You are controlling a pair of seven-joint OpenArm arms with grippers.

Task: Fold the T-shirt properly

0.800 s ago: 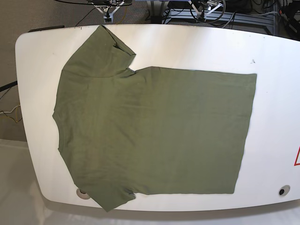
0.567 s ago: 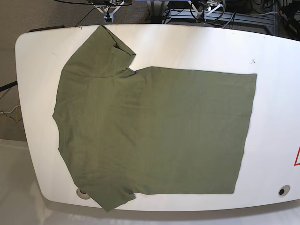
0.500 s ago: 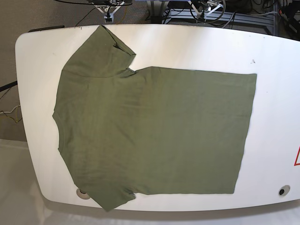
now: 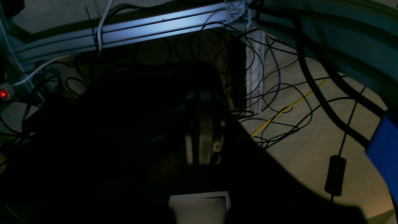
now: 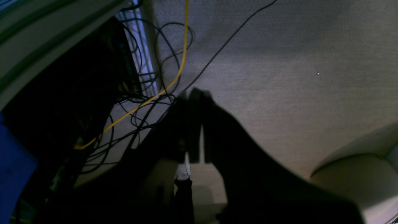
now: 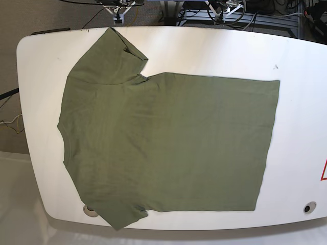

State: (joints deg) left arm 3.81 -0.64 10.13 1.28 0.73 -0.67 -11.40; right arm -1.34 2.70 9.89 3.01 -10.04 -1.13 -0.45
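One T-shirt (image 6: 163, 148), olive green and plain, lies spread flat on the white tabletop (image 6: 214, 51) and covers most of it. Its collar end points toward the tabletop's left edge and its straight hem runs near the right edge. One short sleeve reaches up to the far edge of the tabletop, left of centre, with its tip folded over on itself. The other sleeve lies at the near edge, just beside a small round fitting (image 6: 90, 210) that the cloth partly covers. The body shows only faint wrinkles, and bare tabletop shows along the far edge and down the right side. A second round fitting (image 6: 308, 207) sits near the near right corner, well apart from the shirt, and a red triangular mark (image 6: 324, 170) shows at the right edge.

Neither arm appears over the tabletop. The left gripper (image 4: 201, 137) shows in its wrist view as a dark shape with its jaws pressed together, holding nothing, above a floor strewn with black cables (image 4: 279, 93) and a yellow cable (image 4: 289, 107). The right gripper (image 5: 194, 124) is likewise closed and empty in its wrist view, hanging over grey carpet (image 5: 279, 62).
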